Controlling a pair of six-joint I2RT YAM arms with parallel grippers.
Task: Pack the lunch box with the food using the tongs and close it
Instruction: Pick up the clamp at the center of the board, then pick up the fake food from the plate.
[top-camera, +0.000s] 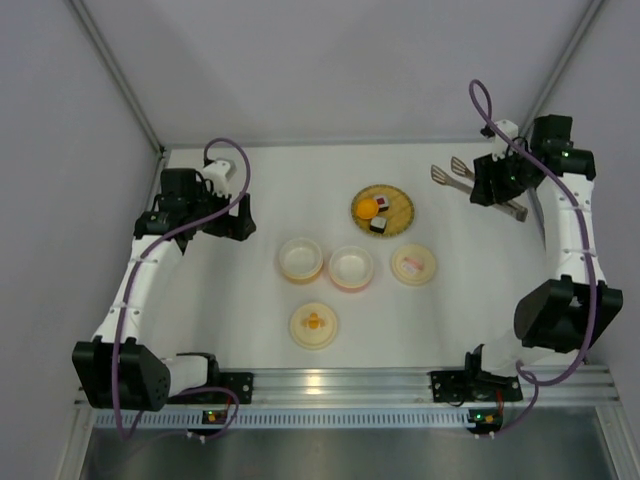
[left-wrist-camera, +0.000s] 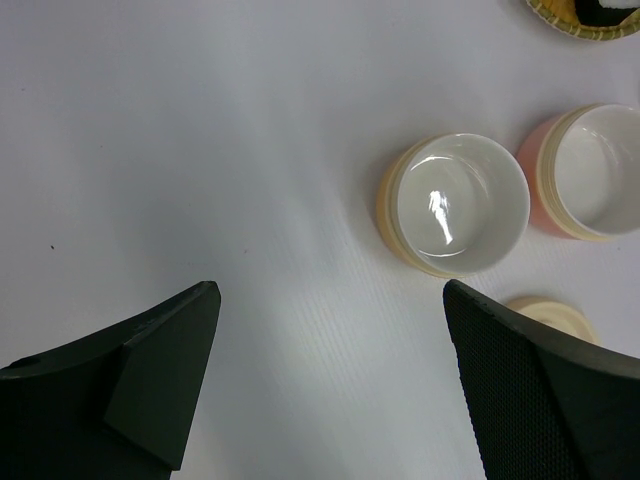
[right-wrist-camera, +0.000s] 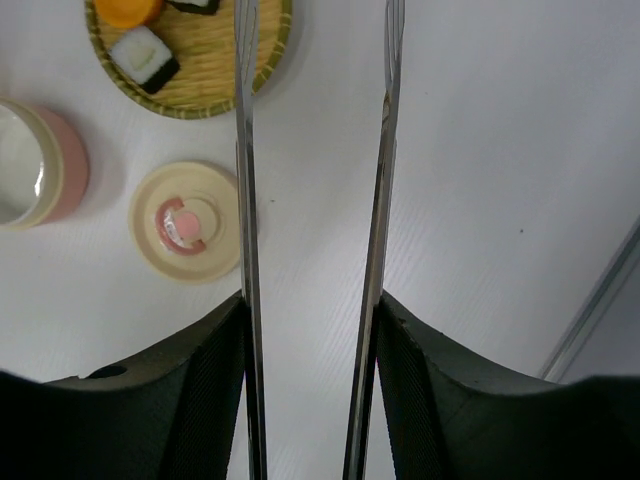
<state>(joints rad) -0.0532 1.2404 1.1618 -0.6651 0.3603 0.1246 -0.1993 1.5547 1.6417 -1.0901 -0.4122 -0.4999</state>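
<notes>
My right gripper is shut on the silver tongs at the back right. Its pads press the two tong arms from outside, and the arms stay apart. The food lies on a round woven plate: an orange ball and dark-wrapped sushi pieces. The lunch box lies open in parts: a yellow bowl and a pink bowl, both empty. My left gripper hangs open over bare table, left of the yellow bowl.
A cream lid with a pink centre lies right of the pink bowl. A cream lid with a yellow centre lies nearer the front. Grey walls close off the back and both sides.
</notes>
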